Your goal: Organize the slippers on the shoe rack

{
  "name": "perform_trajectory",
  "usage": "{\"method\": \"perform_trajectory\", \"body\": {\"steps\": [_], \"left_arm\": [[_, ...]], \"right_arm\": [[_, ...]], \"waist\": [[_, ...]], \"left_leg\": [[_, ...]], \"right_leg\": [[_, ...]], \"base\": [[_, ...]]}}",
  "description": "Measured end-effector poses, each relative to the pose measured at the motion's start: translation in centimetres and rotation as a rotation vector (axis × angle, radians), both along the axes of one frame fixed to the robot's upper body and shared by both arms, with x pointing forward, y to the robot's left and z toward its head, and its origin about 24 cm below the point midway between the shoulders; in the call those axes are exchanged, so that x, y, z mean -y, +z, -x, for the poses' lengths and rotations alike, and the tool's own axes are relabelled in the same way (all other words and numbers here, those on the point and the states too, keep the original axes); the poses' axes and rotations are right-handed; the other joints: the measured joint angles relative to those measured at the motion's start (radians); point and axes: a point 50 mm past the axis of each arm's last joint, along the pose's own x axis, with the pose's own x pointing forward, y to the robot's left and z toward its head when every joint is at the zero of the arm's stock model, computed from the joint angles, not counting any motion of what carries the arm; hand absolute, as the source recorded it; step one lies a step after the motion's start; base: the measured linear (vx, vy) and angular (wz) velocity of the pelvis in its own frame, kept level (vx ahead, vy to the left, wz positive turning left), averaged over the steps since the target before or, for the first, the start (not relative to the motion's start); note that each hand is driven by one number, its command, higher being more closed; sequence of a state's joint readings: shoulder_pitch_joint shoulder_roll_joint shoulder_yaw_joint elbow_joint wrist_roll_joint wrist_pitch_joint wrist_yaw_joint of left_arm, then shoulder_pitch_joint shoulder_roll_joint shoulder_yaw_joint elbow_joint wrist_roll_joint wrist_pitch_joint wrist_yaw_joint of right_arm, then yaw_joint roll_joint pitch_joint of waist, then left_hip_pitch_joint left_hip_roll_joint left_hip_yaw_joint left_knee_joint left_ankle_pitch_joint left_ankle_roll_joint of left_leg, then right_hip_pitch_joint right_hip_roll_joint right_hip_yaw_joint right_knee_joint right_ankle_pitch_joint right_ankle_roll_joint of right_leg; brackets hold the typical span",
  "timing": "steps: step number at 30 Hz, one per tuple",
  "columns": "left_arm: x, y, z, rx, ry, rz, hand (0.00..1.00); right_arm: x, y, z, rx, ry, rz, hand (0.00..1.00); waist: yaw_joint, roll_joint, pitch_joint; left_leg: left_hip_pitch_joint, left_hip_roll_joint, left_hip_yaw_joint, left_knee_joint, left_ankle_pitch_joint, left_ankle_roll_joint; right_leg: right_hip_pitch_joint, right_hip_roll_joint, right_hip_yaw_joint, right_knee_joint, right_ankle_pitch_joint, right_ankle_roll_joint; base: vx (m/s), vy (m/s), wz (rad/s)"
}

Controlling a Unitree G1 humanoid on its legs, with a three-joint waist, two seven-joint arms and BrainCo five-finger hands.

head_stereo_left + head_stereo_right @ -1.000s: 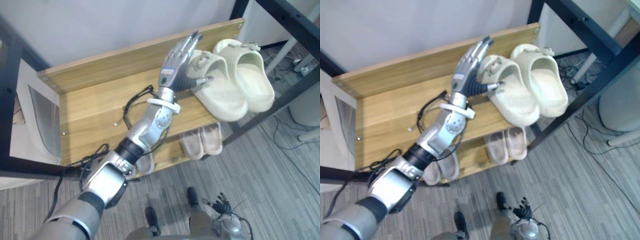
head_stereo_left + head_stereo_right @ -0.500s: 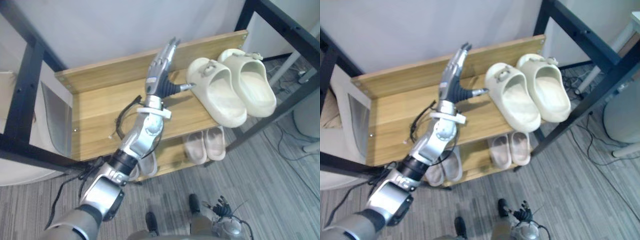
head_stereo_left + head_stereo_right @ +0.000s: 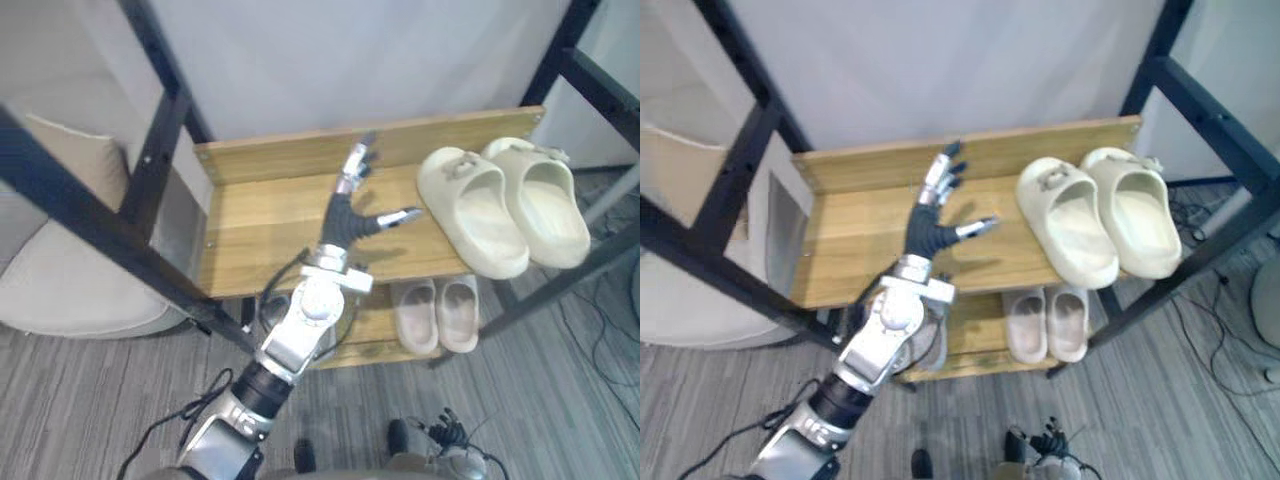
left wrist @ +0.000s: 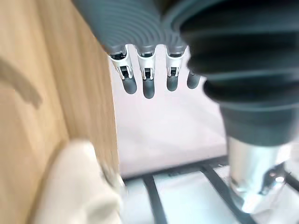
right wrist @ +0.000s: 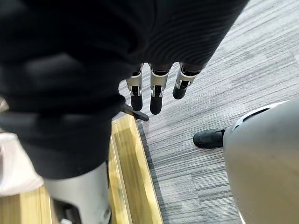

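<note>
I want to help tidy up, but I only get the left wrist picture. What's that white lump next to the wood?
Observer: A cream slipper, side by side with its twin on the shoe rack's top shelf.
Operator: Is the hand grabbing it?
Observer: No. The left hand is open over the shelf beside that slipper, holding nothing.
Operator: Any other slippers?
Observer: A smaller pinkish pair sits on the lower shelf.
</note>
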State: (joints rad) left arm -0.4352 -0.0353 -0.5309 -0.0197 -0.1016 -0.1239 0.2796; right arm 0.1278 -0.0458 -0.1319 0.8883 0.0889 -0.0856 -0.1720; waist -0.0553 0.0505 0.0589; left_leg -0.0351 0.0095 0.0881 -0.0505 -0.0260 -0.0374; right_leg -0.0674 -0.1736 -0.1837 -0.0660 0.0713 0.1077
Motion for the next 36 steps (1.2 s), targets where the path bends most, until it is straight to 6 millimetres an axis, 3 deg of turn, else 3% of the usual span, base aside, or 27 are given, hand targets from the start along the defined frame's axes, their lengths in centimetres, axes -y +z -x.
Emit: {"method": "perform_trajectory", "body": {"steps": [5,9,15,22,29,31,36], "left_arm": [[1.7,-0.3,0.8,-0.073,-0.144,0.069,0.0],[2.8,-2.2,0.8,-0.177,-0.228,0.051,0.0],[2.5,-6.1,0.0,-0.327,-0.198,-0.032,0.0],[2.8,-5.3,-0.4,-0.293,-0.21,-0.031,0.0],[4.1,-3.8,-0.9,-0.246,-0.241,-0.054,0.0],[5.3,-3.2,-0.8,-0.231,-0.27,-0.066,0.0],[5.3,-2.9,-0.9,-0.233,-0.236,-0.049,0.0]], "right_arm": [[0.0,0.0,0.1,-0.002,-0.021,-0.015,0.0],[-0.5,-0.1,-0.1,-0.003,-0.014,-0.026,0.0],[-1.4,0.1,-1.1,0.013,0.006,-0.047,0.0],[-3.2,0.3,-2.9,0.038,0.039,-0.089,0.0],[-3.1,0.5,-3.6,0.055,0.029,-0.093,0.0],[-3.2,0.5,-3.7,0.058,0.029,-0.094,0.0],[-3.1,0.5,-3.5,0.055,0.02,-0.087,0.0]], "waist": [[0.003,-0.001,-0.003],[0.0,-0.014,-0.014],[-0.005,-0.033,-0.016],[-0.011,-0.078,0.011],[-0.025,-0.08,0.023],[-0.027,-0.082,0.025],[-0.024,-0.082,0.025]], "left_leg": [[0.0,-0.001,-0.028,-0.008,0.013,0.0],[0.005,-0.001,-0.058,-0.016,0.026,-0.003],[0.02,0.005,-0.054,-0.051,0.047,-0.008],[0.015,0.014,-0.018,-0.051,0.043,-0.013],[-0.006,0.017,0.017,-0.051,0.036,-0.017],[-0.018,0.016,0.029,-0.051,0.036,-0.017],[-0.009,0.013,0.068,-0.051,0.023,-0.012]], "right_leg": [[0.011,-0.003,-0.032,0.004,-0.003,0.001],[0.034,-0.003,-0.075,-0.001,-0.008,0.0],[0.04,0.007,-0.08,-0.023,0.003,-0.005],[0.016,0.019,-0.051,-0.03,0.006,-0.01],[-0.024,0.021,-0.007,-0.023,0.011,-0.009],[-0.041,0.02,0.009,-0.023,0.013,-0.007],[-0.051,0.02,0.047,-0.023,0.016,-0.004]], "base": [[-0.04,-0.023,0.2],[-0.03,-0.017,0.23],[-0.03,-0.015,0.0],[-0.02,-0.005,-0.14],[0.02,-0.001,-0.15],[0.03,0.009,-0.12],[0.02,0.006,-0.19]]}}
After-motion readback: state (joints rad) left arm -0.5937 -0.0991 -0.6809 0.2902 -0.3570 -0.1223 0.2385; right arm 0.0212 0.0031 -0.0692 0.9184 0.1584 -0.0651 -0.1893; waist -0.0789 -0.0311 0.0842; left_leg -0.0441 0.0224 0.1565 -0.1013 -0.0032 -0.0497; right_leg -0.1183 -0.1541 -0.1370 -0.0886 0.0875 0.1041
